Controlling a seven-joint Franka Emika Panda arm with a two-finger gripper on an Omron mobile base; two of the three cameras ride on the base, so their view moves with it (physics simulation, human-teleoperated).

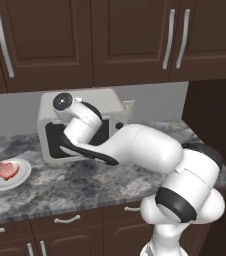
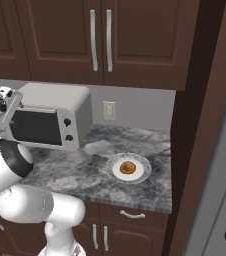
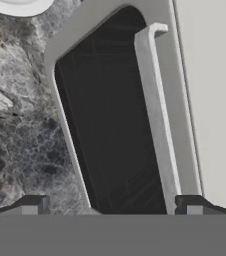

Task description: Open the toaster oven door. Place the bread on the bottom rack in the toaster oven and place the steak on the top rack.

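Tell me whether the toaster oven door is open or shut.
Shut. The toaster oven door sits flush against the toaster oven front, its handle along the top edge; no racks are exposed.

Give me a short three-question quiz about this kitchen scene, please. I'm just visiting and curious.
1. True or false: the toaster oven door is shut.
2. Which food lies on the plate to the right of the toaster oven? A) the steak B) the bread C) an egg
3. Fill in: the gripper, its jaws open, hovers in front of the door's ____.

Key: 1 true; 2 B; 3 handle.
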